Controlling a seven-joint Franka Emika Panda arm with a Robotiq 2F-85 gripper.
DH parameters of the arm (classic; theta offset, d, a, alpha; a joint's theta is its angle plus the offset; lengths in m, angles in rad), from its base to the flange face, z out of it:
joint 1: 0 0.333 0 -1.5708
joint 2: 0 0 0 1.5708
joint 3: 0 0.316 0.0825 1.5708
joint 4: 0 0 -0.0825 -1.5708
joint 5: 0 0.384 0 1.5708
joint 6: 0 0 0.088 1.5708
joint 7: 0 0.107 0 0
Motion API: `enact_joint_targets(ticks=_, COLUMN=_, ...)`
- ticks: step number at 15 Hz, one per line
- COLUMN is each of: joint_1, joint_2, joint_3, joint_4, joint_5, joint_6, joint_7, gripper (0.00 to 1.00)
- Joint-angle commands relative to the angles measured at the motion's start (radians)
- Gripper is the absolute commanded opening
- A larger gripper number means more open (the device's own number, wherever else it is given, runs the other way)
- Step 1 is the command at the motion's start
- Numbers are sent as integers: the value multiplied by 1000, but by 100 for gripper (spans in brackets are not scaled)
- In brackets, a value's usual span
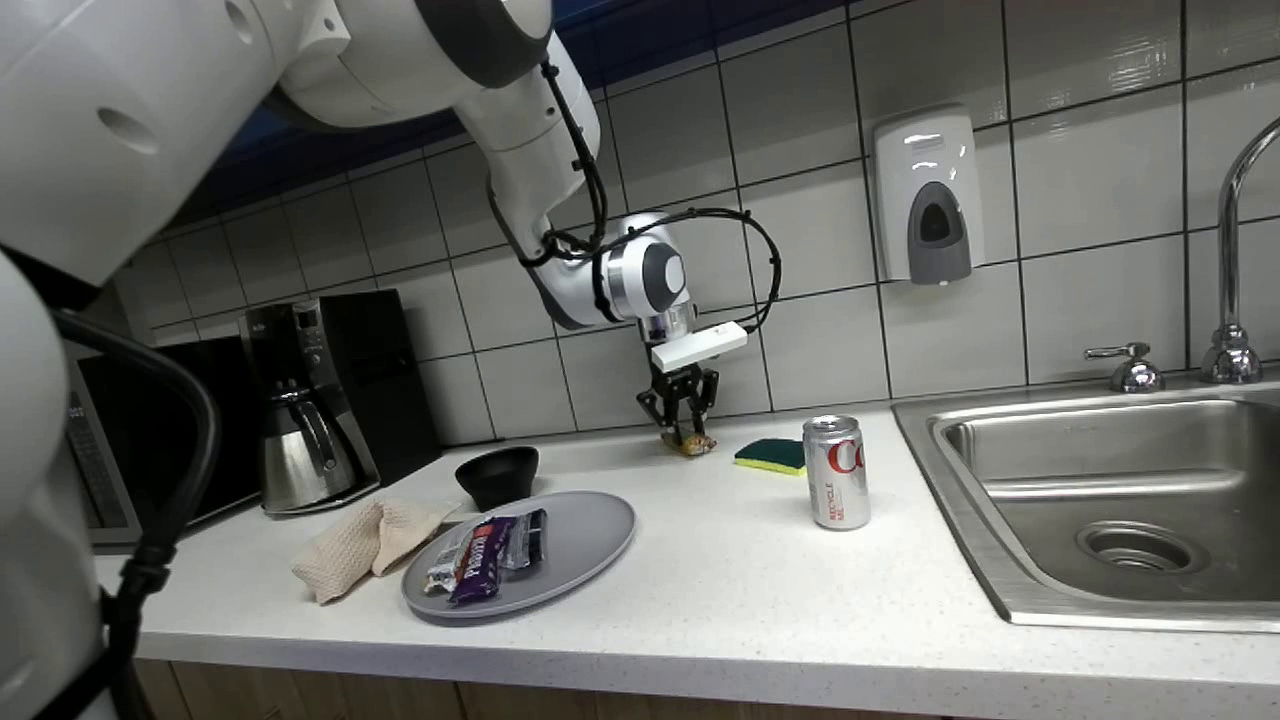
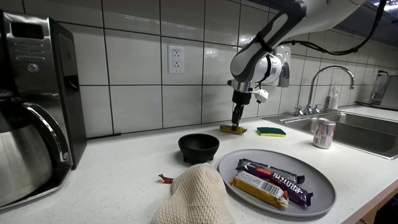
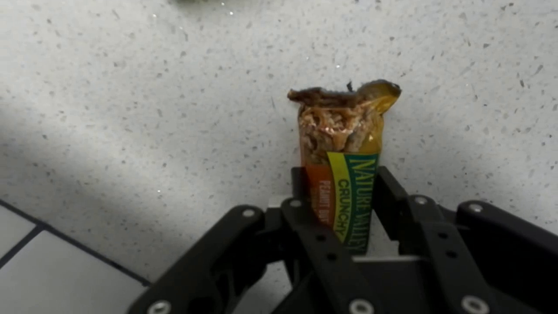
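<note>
A granola bar [image 3: 342, 131] in a yellow, orange and green wrapper lies between the fingers of my gripper [image 3: 340, 183] in the wrist view. Both finger pads press against its long sides, so the jaws are shut on it. One crimped wrapper end sticks out past the fingertips; the other end is hidden behind the gripper. In both exterior views the gripper [image 1: 686, 432] points down beside the tiled wall, and the bar [image 2: 227, 128] is at counter level. A green and yellow sponge [image 2: 271, 132] is the nearest other thing, with a silver can [image 1: 838, 475] farther along.
A black bowl [image 2: 199, 149] stands near a grey plate [image 1: 600, 540] carrying several wrapped bars. A beige cloth [image 2: 196, 196] lies beside the plate, with a red wrapper end [image 2: 166, 179] poking out. The coffee maker [image 1: 370, 380] and the sink [image 1: 960, 520] flank the counter; the wall rises close behind.
</note>
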Motion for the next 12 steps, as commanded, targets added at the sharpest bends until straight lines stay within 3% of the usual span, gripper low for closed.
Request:
enact_joint_targets(ticks=1, joint_1=-19, joint_2=-59, joint_3=17, joint_4=-30, joint_5=10, joint_6=-35, joint_7=-32, gripper=15)
enact_joint_targets(ticks=12, joint_1=-28, joint_2=-228, joint_3=37, joint_4=-223, joint_5=56, joint_6=8, joint_7=-44, gripper=15)
